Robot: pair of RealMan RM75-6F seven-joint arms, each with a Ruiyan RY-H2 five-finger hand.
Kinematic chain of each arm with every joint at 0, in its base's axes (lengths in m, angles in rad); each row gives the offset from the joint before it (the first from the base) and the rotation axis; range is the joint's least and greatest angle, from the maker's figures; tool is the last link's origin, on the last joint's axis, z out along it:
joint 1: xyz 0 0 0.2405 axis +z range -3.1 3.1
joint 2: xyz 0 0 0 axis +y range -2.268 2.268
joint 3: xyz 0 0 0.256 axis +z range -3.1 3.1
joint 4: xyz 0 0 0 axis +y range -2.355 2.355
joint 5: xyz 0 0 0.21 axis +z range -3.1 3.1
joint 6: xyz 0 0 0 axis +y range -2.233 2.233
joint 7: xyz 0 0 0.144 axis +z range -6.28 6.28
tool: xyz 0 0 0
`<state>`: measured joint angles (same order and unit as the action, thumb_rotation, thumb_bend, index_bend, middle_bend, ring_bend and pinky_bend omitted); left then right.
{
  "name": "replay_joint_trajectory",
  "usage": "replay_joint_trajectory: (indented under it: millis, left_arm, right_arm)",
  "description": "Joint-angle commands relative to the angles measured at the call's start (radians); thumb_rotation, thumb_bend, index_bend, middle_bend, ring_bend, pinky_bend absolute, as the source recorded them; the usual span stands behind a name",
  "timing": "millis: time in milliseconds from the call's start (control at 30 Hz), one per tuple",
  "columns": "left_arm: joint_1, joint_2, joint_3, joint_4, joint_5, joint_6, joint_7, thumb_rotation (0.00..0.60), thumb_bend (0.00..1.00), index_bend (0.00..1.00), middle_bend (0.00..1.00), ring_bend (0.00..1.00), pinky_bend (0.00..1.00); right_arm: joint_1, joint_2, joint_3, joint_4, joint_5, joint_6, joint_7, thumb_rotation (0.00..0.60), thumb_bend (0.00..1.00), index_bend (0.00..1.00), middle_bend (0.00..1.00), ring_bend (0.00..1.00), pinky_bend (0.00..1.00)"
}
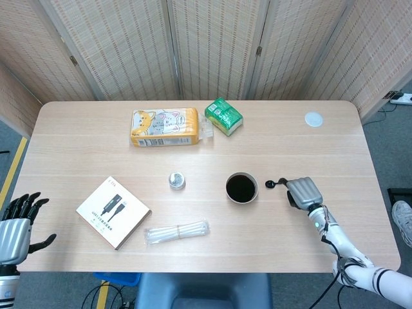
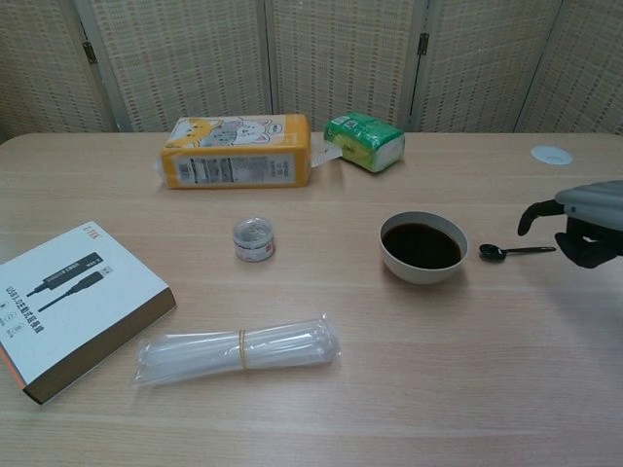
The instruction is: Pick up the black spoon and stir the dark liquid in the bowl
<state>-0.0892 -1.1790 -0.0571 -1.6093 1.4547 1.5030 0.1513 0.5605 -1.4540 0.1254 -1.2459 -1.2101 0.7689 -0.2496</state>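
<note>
Black spoon (image 2: 514,252) lies untouched; right robot hand (image 2: 580,225) (fingers spread, holding nothing) hovers above.

Light wood-grain table (image 1: 183,156) with rounded corners. Folding screen (image 1: 212,45) of woven reed panels in pale frames stands directly behind it, hinges visible. Grey floor (image 1: 380,138) at right; yellow floor stripe (image 1: 13,170) at left. Lighting even, diffuse.

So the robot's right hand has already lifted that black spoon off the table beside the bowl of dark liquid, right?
Not quite. In the chest view the black spoon lies flat on the table beside the bowl of dark liquid; the right hand hovers by its handle end and has not lifted it.
</note>
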Motion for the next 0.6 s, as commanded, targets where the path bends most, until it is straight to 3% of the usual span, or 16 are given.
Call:
replay_joint_trajectory:
  millis: [33, 600]
  left_arm:
    - [-0.001, 0.001, 0.0, -0.001, 0.001, 0.0, 0.001, 0.6, 0.18, 0.23, 0.15, 0.12, 0.14]
    - [0.005, 0.008, -0.001, -0.005, -0.006, -0.001, -0.004, 0.6, 0.18, 0.23, 0.15, 0.12, 0.14]
  right_arm:
    - [0.033, -0.046, 0.002, 0.061, 0.019, -0.038, 0.011, 0.6, 0.74, 0.27, 0.94, 1.0, 1.0]
    - [0.095, -0.127, -0.011, 0.159, 0.009, -0.082, 0.056, 0.6, 0.74, 0.27, 0.94, 1.0, 1.0]
